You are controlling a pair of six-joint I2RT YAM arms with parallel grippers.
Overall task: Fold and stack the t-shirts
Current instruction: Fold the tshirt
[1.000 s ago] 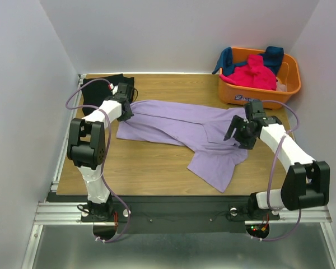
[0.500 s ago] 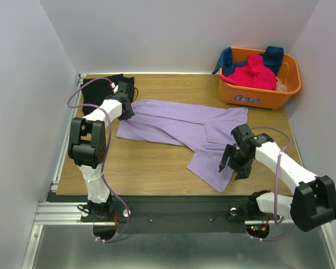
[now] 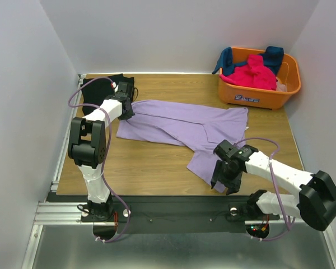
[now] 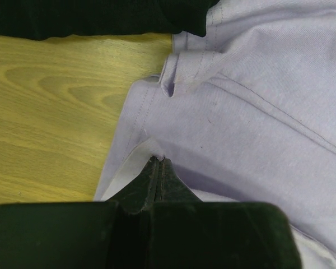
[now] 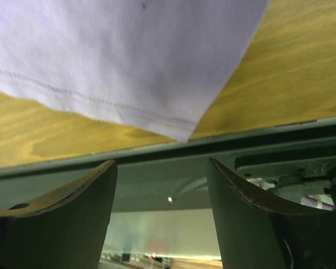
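At the far left, the black shirt [image 3: 98,87] lay bunched on the table [image 3: 151,162], touching the purple shirt [image 3: 179,126], which was spread across the middle. If that side were pulled, the thin pinch of cloth could slip free, or the black shirt might drag along. On the right, the purple hem corner lay close to the table's near edge, so a low reach could strike the edge.

The left pincer [image 4: 158,162] was clenched on a fold of purple cloth. The right pincer [image 5: 161,168] stood wide apart over that corner, holding nothing.
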